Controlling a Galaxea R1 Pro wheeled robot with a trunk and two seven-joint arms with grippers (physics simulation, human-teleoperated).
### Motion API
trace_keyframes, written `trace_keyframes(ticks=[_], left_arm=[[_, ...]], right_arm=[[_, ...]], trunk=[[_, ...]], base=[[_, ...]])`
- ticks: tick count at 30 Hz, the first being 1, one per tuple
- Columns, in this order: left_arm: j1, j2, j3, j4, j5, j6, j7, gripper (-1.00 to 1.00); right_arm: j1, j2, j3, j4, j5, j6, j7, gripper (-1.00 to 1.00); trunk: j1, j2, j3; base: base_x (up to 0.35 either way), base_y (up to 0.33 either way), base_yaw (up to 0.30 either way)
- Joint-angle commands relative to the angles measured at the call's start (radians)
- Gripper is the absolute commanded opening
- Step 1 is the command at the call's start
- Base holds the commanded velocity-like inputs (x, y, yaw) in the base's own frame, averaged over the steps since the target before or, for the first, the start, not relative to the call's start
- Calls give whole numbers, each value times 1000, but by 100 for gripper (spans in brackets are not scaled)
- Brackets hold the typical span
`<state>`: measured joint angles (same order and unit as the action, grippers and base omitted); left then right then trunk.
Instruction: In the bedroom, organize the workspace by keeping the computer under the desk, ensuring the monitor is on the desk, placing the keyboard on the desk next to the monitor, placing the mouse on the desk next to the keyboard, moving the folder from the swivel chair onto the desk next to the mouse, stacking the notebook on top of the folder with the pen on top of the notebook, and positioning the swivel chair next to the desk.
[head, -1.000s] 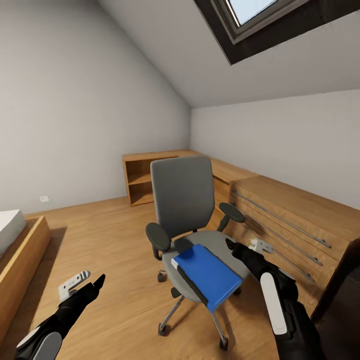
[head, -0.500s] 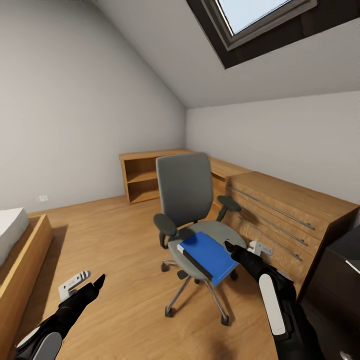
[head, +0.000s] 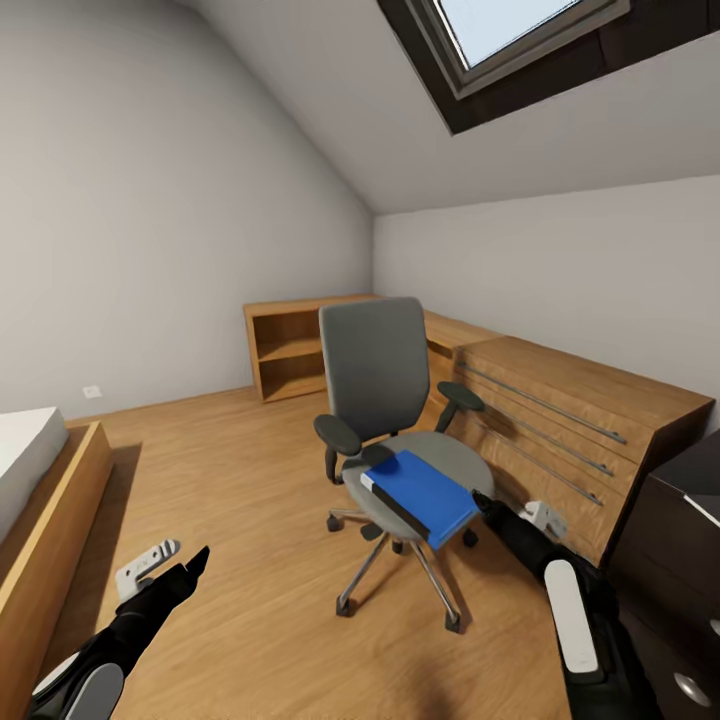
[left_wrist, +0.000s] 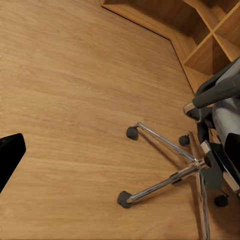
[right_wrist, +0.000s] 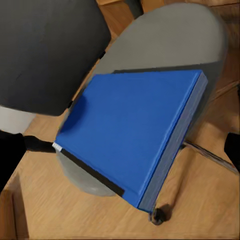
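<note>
Found the swivel chair (head: 385, 400) at the centre of the head view, on the wooden floor, just beside the low light-wood cabinet (head: 560, 400) running along the right. Saw the folder (head: 425, 495) lying flat on the grey seat, turned at an angle, with its near corner seemingly reaching past the seat's front rim. Spotted a glossy dark corner of the desk (head: 690, 480) at the lower right edge, near the chair but apart from it.

Noted the right gripper (head: 515, 512) at lower right, just beside the folder's near corner without touching it, jaws spread wide and grasping nothing. Noted the left gripper (head: 172, 562) at lower left over bare floor, well apart from the chair, jaws likewise released and empty. Picked out the chrome star base (left_wrist: 185, 170) and its castors in the left wrist view.

Judged the step in hand as the reach for the folder, with nothing yet moved to the desk.

Judged these risks:
- Rolling or swivelling of the chair under any sideways push from the arm, carrying the folder out of the jaws' line.
- Sliding of the folder off the seat and onto the floor after a nudge at the overhanging corner.
- Sagging or twisting out of the grip after a pinch at one corner only.
- Clipping of the right armrest by a careless approach.
</note>
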<state>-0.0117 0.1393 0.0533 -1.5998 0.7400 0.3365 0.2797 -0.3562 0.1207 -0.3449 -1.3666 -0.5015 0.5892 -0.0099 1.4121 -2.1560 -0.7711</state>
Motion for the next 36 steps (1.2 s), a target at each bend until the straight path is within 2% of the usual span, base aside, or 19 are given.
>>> trace_keyframes(ticks=[1,4,6,9,15,22,33,35,36], left_arm=[[-1,0,0,-2,10,3,7,100],[-1,0,0,-2,10,3,8,100],[-1,0,0,-2,10,3,8,100],[-1,0,0,-2,10,3,9,100],[-1,0,0,-2,10,2,9,100],[-1,0,0,-2,10,2,9,100],[-1,0,-2,-2,10,2,9,100],[-1,0,-2,-2,10,2,8,100],[-1,0,-3,-2,10,2,8,100]], right_arm=[[-1,-4,-13,19,-44,6,-2,100],[-1,-35,-33,62,-133,6,-2,100],[-1,-48,-36,79,-168,6,-2,100],[-1,-75,-41,124,-252,6,-2,100],[-2,-109,-41,207,-349,6,-1,100],[-4,-119,-40,255,-395,6,0,100],[-4,-115,-31,275,-408,5,7,100],[-4,-113,-29,274,-409,4,21,100],[-4,-113,-21,273,-409,5,63,100]], trunk=[[4,-8,-4],[15,-29,-14],[23,-43,-20],[34,-64,-29],[57,-106,-48],[84,-155,-70],[126,-232,-105],[134,-246,-111],[138,-253,-114]], base=[[0,0,0],[0,0,0],[0,0,0],[0,0,0],[0,0,0],[0,0,0],[0,0,0],[0,0,0],[0,0,0]])
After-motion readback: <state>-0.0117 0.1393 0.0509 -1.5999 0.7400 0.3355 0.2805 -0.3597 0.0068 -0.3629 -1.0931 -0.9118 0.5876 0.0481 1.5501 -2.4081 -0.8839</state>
